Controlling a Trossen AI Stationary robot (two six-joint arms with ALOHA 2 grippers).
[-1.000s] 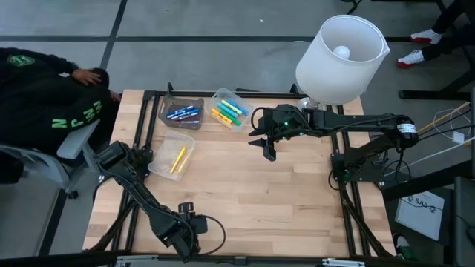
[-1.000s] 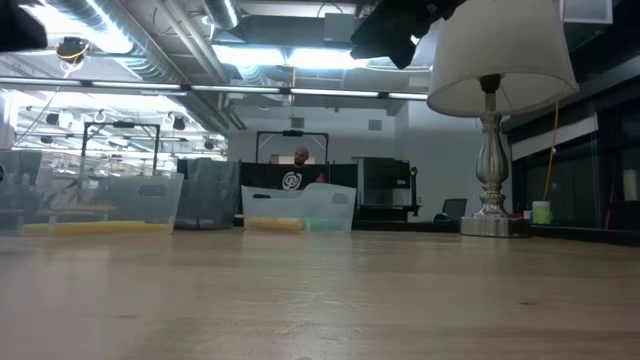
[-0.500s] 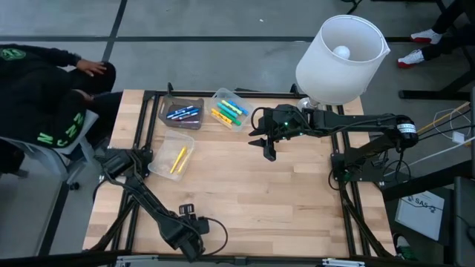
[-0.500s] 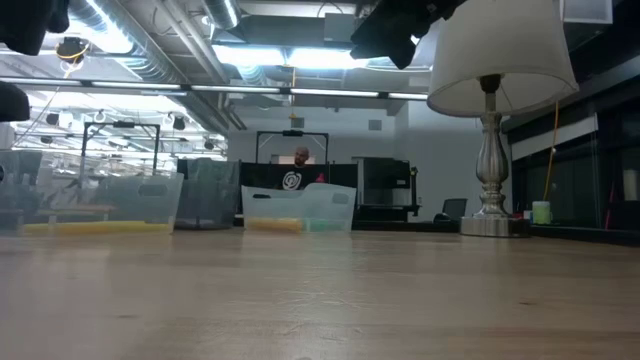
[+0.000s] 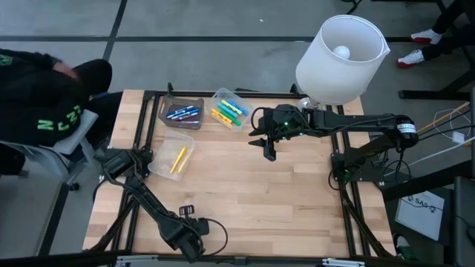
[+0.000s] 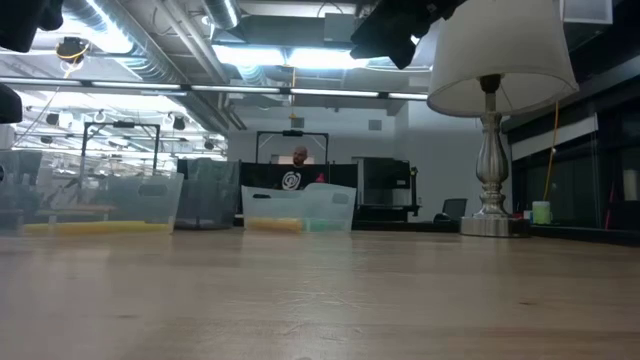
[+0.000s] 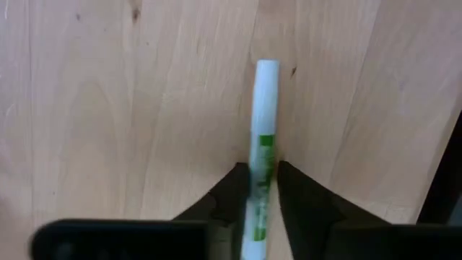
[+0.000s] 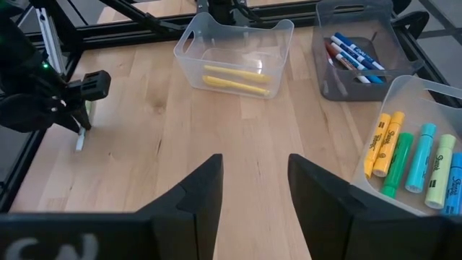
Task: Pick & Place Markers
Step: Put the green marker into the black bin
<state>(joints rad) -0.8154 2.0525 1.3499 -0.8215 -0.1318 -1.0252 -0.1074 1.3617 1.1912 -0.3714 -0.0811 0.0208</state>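
A green-and-white marker (image 7: 261, 155) is gripped by the left gripper (image 7: 261, 189) at the table's near edge. Yellow markers (image 8: 232, 78) lie in a clear bin (image 8: 234, 56); blue ones (image 8: 351, 52) in a grey bin (image 8: 359, 54). The right gripper (image 8: 254, 189) is held open above the table's middle.

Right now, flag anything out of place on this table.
One green marker lies on the bare wood near the table edge opposite the three bins, while the other markers sit inside those bins. The left gripper is closed around it. Nothing looks spilled or damaged.
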